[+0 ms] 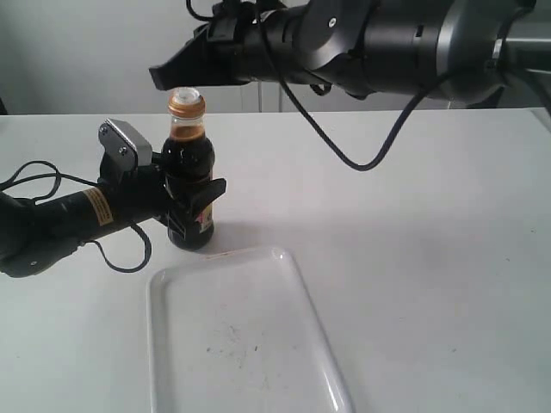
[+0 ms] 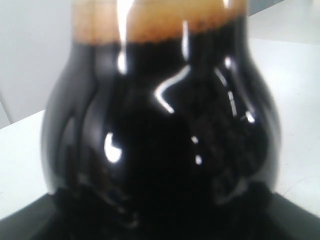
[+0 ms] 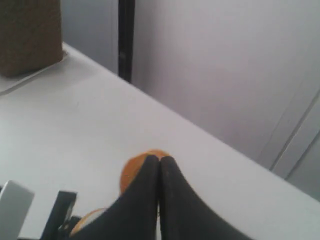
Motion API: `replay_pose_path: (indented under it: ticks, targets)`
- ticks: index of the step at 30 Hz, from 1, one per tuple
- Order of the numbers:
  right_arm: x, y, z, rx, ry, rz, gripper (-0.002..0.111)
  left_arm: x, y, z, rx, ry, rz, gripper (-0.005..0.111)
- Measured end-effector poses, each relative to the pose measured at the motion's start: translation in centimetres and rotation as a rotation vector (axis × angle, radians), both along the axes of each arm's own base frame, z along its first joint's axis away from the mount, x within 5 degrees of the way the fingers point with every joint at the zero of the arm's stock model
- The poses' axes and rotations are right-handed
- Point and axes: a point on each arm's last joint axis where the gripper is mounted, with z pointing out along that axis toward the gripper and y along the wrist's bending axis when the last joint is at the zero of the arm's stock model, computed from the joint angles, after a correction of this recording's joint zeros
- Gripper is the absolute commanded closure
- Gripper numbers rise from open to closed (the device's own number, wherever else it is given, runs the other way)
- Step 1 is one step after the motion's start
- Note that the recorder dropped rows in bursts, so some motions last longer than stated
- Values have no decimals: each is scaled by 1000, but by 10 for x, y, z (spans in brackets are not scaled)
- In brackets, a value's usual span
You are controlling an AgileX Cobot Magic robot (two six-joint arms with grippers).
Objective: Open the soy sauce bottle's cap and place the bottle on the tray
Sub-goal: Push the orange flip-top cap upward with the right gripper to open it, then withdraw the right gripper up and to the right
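left claw [image 1: 191, 200] is clamped around the belly of the soy sauce bottle [image 1: 189, 172], fingers wrapped on both sides. bottle stands upright on the white counter [image 1: 413, 215], just behind the far left corner of the tray [image 1: 250, 344]. not on the tray; base looks to sit on the counter beside the rim.

left wrist view is nearly all bottle [image 2: 160, 130]: dark liquid, glare spots, a brown foam line near the shoulder, black claw edge under it. too close to show anything else.

right arm reaches across from the right, high over the counter. right claw [image 1: 172, 76] hangs just above the bottle top, tips over the cap. in the right wrist view its two black fingers [image 3: 145, 200] are pressed together, no gap, nothing gripped between them. the orange cap [image 3: 135, 172] shows just past the tips; can't tell if they touch it.

bottle top: orange-brown collar [image 1: 186, 105] with a pale spout or lid part poking above it. can't tell from the exterior view how far the lid is flipped.

tray is white, glossy, a few dark specks on its floor, nothing standing on it. black cable [image 1: 344, 146] droops from the right arm above the counter.
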Motion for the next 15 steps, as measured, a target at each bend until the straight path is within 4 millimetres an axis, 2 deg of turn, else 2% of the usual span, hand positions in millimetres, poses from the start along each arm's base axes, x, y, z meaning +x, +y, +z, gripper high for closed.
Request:
replay_pose_path:
  ticks: [6,15]
  targets:
    - [8,-3,6,41,-88,-74,108,0,0,0,1,0,-1,107]
    - [6,0,0,0,-58,-33,108,0,0,0,1,-1,-1,107]
